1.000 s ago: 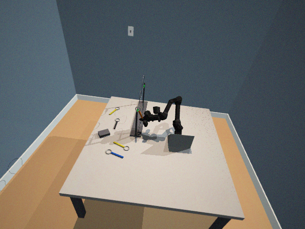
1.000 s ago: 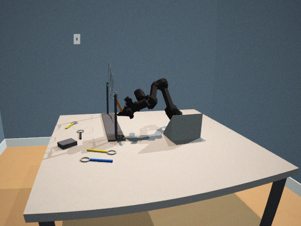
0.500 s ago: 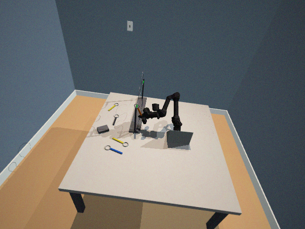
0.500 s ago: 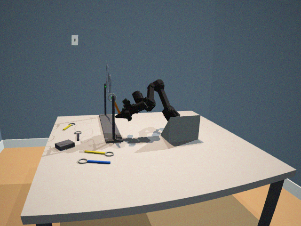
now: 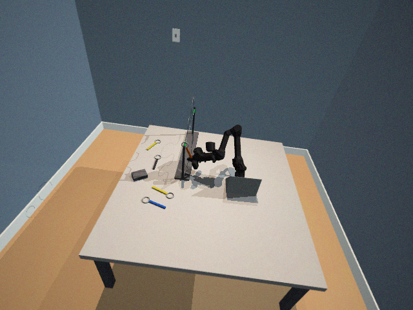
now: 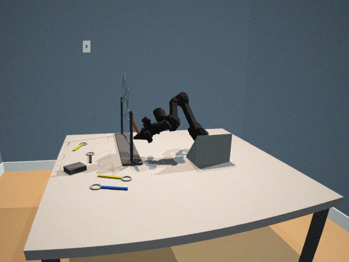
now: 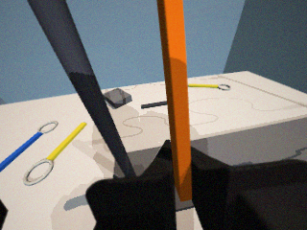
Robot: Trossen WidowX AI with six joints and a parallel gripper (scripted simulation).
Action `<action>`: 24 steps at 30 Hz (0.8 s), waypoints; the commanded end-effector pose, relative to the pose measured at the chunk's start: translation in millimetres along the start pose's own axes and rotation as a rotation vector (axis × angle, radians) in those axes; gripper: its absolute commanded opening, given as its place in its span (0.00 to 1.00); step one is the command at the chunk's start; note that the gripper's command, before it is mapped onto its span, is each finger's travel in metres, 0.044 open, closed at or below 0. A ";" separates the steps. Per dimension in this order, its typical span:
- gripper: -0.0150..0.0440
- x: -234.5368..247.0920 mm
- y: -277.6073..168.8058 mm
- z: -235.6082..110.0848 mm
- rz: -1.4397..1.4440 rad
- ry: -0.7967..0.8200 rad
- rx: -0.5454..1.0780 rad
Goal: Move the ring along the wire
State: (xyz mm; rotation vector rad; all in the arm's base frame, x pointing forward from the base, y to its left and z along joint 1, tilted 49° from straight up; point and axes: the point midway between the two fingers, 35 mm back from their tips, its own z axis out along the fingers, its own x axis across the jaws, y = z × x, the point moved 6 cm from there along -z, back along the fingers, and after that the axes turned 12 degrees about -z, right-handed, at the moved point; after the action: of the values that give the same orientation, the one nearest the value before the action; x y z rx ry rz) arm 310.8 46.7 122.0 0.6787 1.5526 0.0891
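One black gripper (image 7: 178,192) clamps the orange handle (image 7: 175,96), its ring (image 6: 129,114) atop the near post (image 6: 131,141).

On the counter (image 6: 197,197) a base plate (image 6: 121,146) runs front to back, a post at each end: the near post (image 6: 131,138) and the far post (image 6: 121,115), with the wire (image 6: 124,87) rising between them. The ring (image 6: 129,114) sits at the near post's top; its handle (image 6: 136,127) slants down rightward into the tool (image 6: 140,136), which is clamped on it. The arm (image 6: 180,112) stands right of the plate, behind a wedge block (image 6: 211,149). Left of the plate lie two spare rings (image 6: 80,146) (image 6: 90,156) and a box (image 6: 74,167); in front lie two more (image 6: 114,177) (image 6: 108,187).
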 end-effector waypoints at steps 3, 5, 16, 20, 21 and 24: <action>0.00 1.9 -2.2 -0.5 -0.007 0.007 -0.001; 0.00 1.9 -2.2 -0.5 -0.007 0.007 -0.001; 0.00 1.9 -2.2 -0.5 -0.007 0.007 -0.001; 0.18 1.0 -1.4 -0.1 -0.002 0.003 0.001; 0.22 1.0 -1.4 -0.1 -0.002 0.003 0.001; 0.36 1.0 -1.4 -0.1 -0.002 0.003 0.001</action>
State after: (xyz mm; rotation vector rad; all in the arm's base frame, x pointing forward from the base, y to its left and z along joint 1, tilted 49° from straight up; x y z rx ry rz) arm 310.3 46.0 120.5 0.6777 1.5560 0.0878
